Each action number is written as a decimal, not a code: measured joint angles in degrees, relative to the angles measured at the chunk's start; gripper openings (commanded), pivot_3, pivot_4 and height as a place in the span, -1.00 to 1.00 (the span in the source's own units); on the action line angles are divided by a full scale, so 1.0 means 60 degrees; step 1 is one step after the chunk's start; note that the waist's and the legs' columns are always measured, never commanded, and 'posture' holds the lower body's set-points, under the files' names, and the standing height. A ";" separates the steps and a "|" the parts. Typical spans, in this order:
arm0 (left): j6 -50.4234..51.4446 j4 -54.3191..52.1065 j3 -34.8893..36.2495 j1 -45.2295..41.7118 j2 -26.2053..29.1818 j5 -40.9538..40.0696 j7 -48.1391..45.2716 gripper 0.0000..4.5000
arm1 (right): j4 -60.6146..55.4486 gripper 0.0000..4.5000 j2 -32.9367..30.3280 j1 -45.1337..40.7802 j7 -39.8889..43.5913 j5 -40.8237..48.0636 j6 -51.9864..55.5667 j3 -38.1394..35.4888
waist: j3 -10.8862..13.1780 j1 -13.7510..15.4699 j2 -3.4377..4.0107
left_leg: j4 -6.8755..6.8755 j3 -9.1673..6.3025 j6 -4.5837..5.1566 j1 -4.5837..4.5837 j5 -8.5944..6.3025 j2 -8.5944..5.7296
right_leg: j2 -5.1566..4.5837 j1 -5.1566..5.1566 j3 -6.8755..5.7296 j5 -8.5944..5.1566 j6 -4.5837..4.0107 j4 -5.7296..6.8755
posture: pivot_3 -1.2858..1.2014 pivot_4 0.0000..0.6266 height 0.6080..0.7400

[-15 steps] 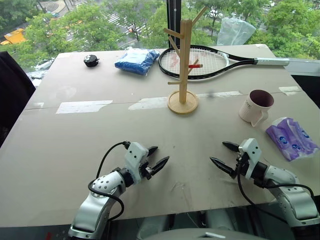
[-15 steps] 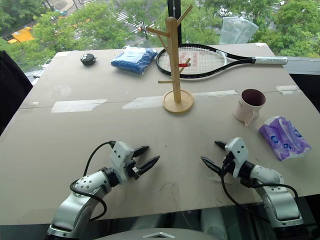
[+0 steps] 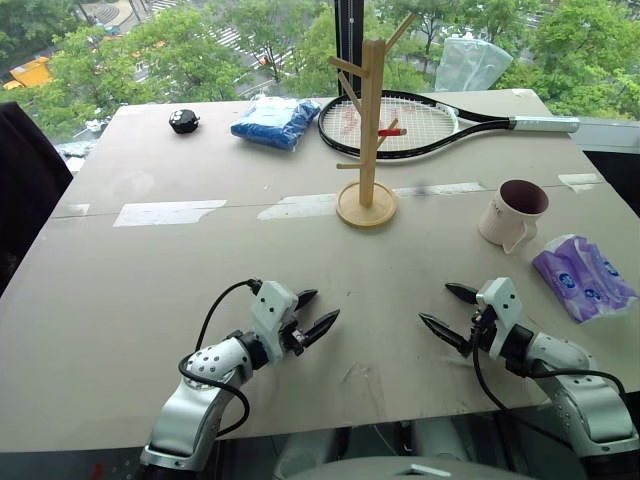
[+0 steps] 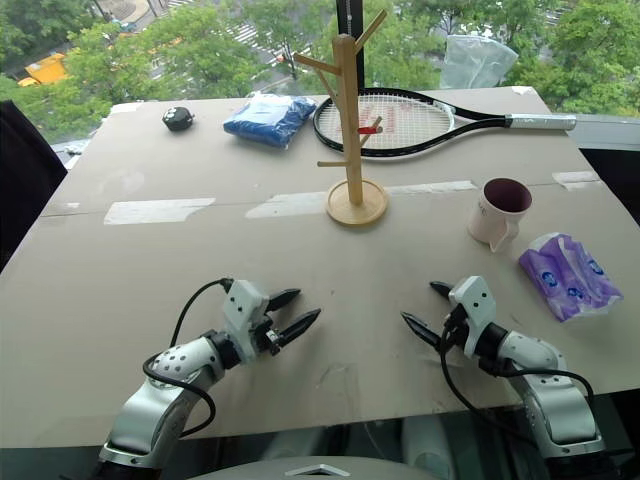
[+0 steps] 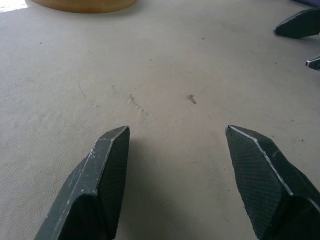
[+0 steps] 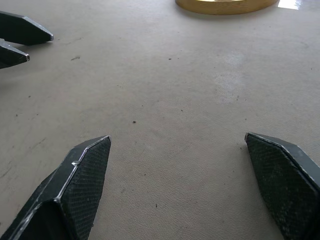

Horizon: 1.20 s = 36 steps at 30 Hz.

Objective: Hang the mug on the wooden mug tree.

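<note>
Standing apart: one mug, one wooden mug tree (both upright).

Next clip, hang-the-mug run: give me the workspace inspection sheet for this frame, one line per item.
Surface: beige table, pale tape strips across the middle, small scuffs near the front.
Job's things: mug upright on the right side, nothing gripping it; wooden mug tree upright at centre, pegs bare.
Clutter: tennis racket behind the tree; blue bag; small black object; purple tissue pack near the mug; clear bag at the far edge.
Grippers: left gripper open and empty; right gripper open and empty, both low over the front of the table.
Cables: black cable looping along each arm.
Surroundings: window with trees outside.
</note>
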 measured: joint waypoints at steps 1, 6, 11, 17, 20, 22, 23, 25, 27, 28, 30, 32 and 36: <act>-0.0009 0.0000 0.0000 0.0004 -0.0001 0.0001 0.0001 0.40 | 0.0000 0.92 0.0000 0.0000 -0.0001 0.0000 -0.0001 0.0000 | 0.0000 0.0000 0.0000 | 0.0000 0.0000 0.0000 0.0000 0.0000 0.0000 | 0.0000 0.0000 0.0000 0.0000 0.0000 0.0000 | 0.03 -0.52 1.00; -0.0023 0.0000 -0.0001 0.0016 -0.0001 -0.0007 -0.0010 0.40 | -0.0001 0.92 0.0000 0.0006 -0.0011 0.0000 -0.0005 -0.0002 | 0.0000 -0.0002 0.0000 | 0.0000 -0.0002 0.0000 0.0000 0.0000 0.0000 | 0.0000 0.0000 -0.0002 0.0000 0.0000 0.0000 | 0.03 -0.52 1.00; 0.0147 0.0000 0.0009 -0.0079 0.0081 -0.0170 -0.0154 0.40 | -0.0063 0.92 0.0116 0.0060 -0.0296 -0.0033 0.0002 -0.0018 | 0.0000 0.0006 0.0000 | 0.0000 -0.0008 0.0000 -0.0001 0.0000 0.0000 | -0.0002 0.0003 -0.0009 0.0000 0.0000 -0.0002 | 0.03 -0.52 1.00; 0.0694 -0.0058 -0.0197 -0.0751 0.0336 -0.0456 -0.0742 0.40 | 0.0172 0.92 0.0524 -0.0028 -0.1813 -0.0357 0.0115 -0.0766 | 0.0002 0.0056 -0.0001 | 0.0008 -0.0030 0.0000 -0.0003 0.0001 -0.0023 | -0.0005 0.0014 -0.0031 0.0000 0.0001 -0.0004 | 0.03 -0.52 1.00; 0.1152 -0.0359 -0.0401 -0.1418 0.0552 -0.0714 -0.1131 0.40 | 0.0345 0.92 0.0778 -0.0121 -0.2724 -0.0383 0.0378 -0.1564 | 0.0006 0.0079 0.0005 | 0.0005 -0.0048 -0.0002 -0.0009 0.0001 -0.0024 | -0.0007 0.0012 -0.0045 -0.0001 -0.0002 -0.0005 | 0.03 -0.52 1.00; 0.1385 -0.0574 -0.0463 -0.1919 0.0616 -0.0900 -0.1326 0.40 | 0.0352 0.92 0.0965 -0.0147 -0.3124 -0.0355 0.0530 -0.1878 | 0.0013 0.0062 0.0016 | 0.0002 -0.0049 -0.0003 -0.0009 0.0001 -0.0024 | -0.0008 0.0010 -0.0043 -0.0001 -0.0004 -0.0007 | 0.03 -0.52 1.00; 0.1485 -0.0664 -0.0477 -0.2140 0.0670 -0.0950 -0.1418 0.40 | 0.0350 0.92 0.1112 -0.0177 -0.3322 -0.0329 0.0569 -0.2002 | 0.0015 0.0039 0.0019 | 0.0000 -0.0050 -0.0003 -0.0009 0.0002 -0.0023 | -0.0008 0.0008 -0.0043 -0.0001 -0.0004 -0.0008 | 0.03 -0.52 1.00; 0.1713 -0.0803 -0.0512 -0.2569 0.0786 -0.1121 -0.1619 0.40 | 0.0360 0.92 0.1392 -0.0277 -0.3789 -0.0320 0.0671 -0.2272 | 0.0026 -0.0020 0.0039 | -0.0003 -0.0046 -0.0003 -0.0009 0.0002 -0.0023 | -0.0007 0.0007 -0.0036 -0.0001 -0.0004 -0.0011 | 0.03 -0.52 1.00; 0.1934 -0.0849 -0.0570 -0.2895 0.0834 -0.1265 -0.1758 0.40 | 0.0422 0.92 0.1570 -0.0391 -0.4113 -0.0327 0.0681 -0.2475 | 0.0030 -0.0051 0.0044 | -0.0003 -0.0042 -0.0003 -0.0010 0.0002 -0.0023 | -0.0004 0.0000 -0.0030 -0.0001 -0.0004 -0.0012 | 0.03 -0.52 1.00; 0.2166 -0.0943 -0.0663 -0.3188 0.0883 -0.1359 -0.1844 0.40 | 0.0545 0.92 0.1668 -0.0563 -0.4299 -0.0331 0.0644 -0.2602 | 0.0031 -0.0053 0.0045 | -0.0004 -0.0042 -0.0004 -0.0011 0.0002 -0.0023 | -0.0003 -0.0002 -0.0029 -0.0001 -0.0004 -0.0012 | 0.03 -0.52 1.00; 0.2280 -0.1068 -0.0713 -0.3373 0.0900 -0.1460 -0.1894 0.40 | 0.0581 0.92 0.1698 -0.0712 -0.4399 -0.0333 0.0590 -0.2625 | 0.0033 -0.0062 0.0048 | -0.0004 -0.0040 -0.0004 -0.0012 0.0003 -0.0023 | -0.0002 -0.0003 -0.0027 -0.0001 -0.0004 -0.0012 | 0.03 -0.52 1.00; 0.2473 -0.1186 -0.0859 -0.3774 0.1039 -0.1483 -0.1974 0.40 | 0.0836 0.92 0.1769 -0.1165 -0.4504 -0.0370 0.0427 -0.2623 | 0.0034 -0.0064 0.0048 | -0.0005 -0.0039 -0.0005 -0.0011 0.0004 -0.0022 | 0.0002 -0.0003 -0.0027 -0.0001 -0.0005 -0.0012 | 0.03 -0.52 1.00; 0.2582 -0.1218 -0.0956 -0.3990 0.1250 -0.1406 -0.1976 0.40 | 0.1362 0.92 0.1923 -0.1736 -0.4729 -0.0459 0.0233 -0.2626 | 0.0035 -0.0055 0.0047 | -0.0008 -0.0041 -0.0005 -0.0013 0.0005 -0.0022 | 0.0011 -0.0005 -0.0028 -0.0002 -0.0007 -0.0016 | 0.03 -0.52 1.00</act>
